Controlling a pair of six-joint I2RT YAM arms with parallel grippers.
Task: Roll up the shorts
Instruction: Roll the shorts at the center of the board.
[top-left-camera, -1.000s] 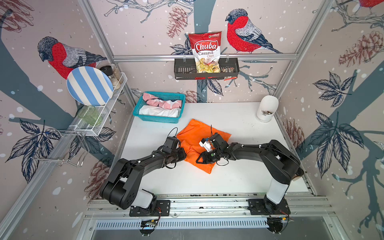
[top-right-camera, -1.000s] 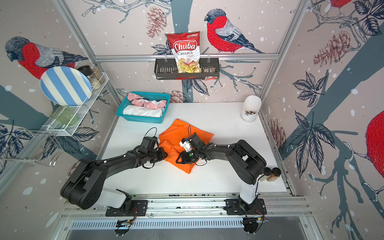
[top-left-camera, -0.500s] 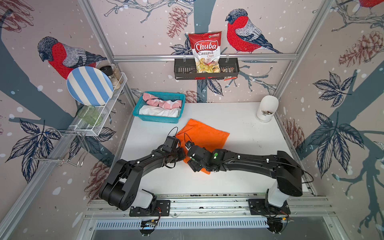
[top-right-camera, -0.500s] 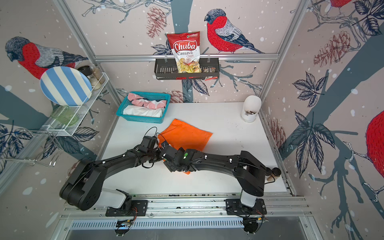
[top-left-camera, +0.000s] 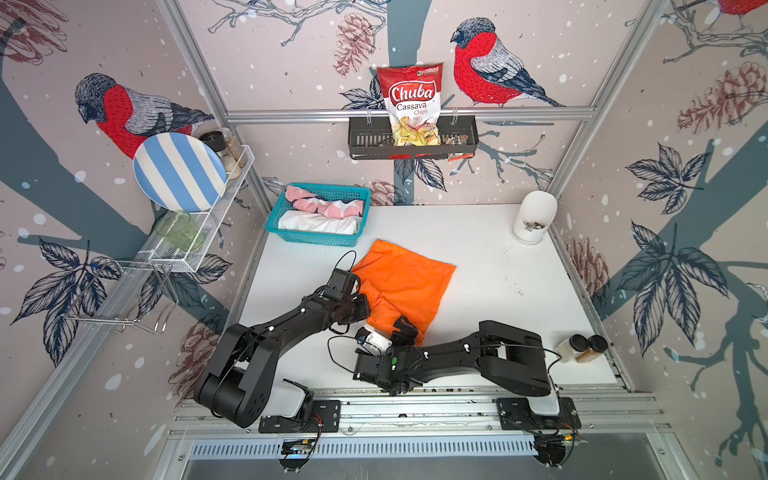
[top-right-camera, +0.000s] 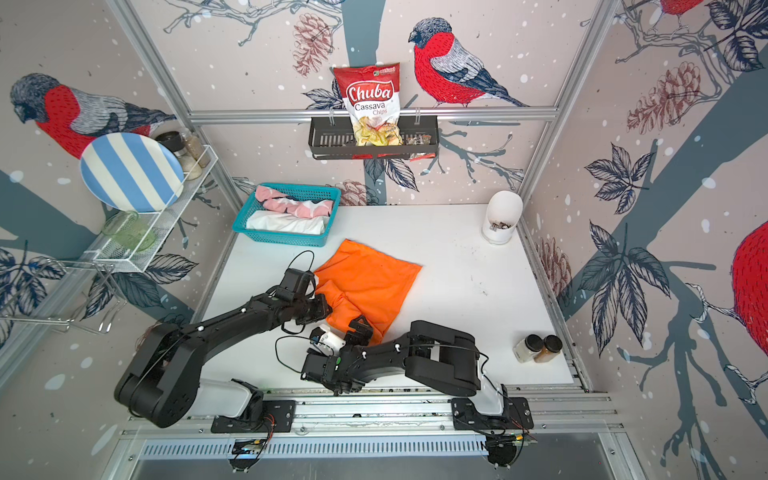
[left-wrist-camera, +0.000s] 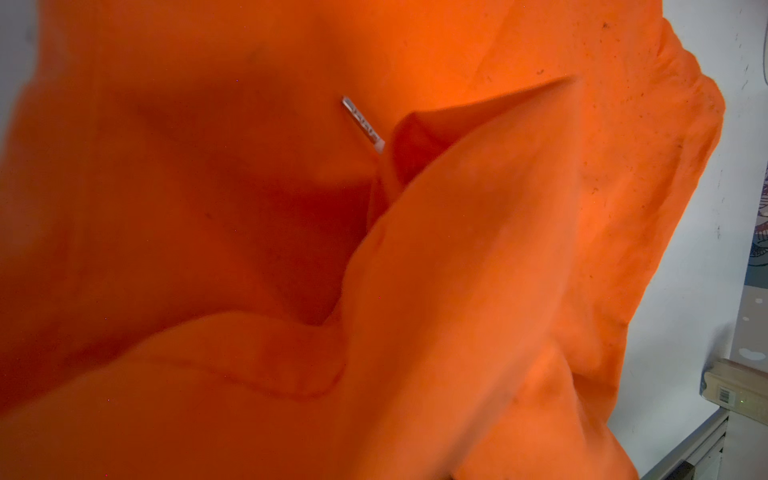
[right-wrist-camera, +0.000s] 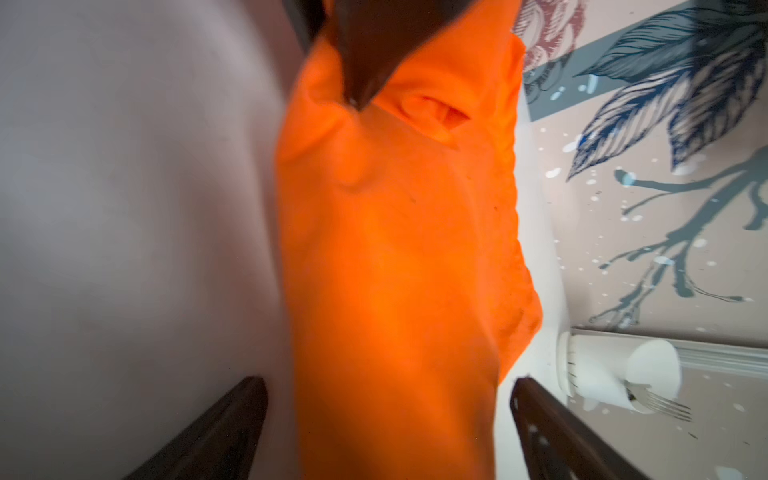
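On the table (top-left-camera: 478, 257), the orange shorts (top-left-camera: 401, 282) are clamped by the left gripper (top-left-camera: 365, 308), seemingly as anchor; the right gripper (right-wrist-camera: 390, 419) is spread apart, gripping nothing.

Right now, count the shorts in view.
3: the orange shorts lie spread on the table; the pink shorts and white shorts sit in the basket. More may be hidden beneath those two.

Top views bright and evenly lit; both wrist views blurred close-up.
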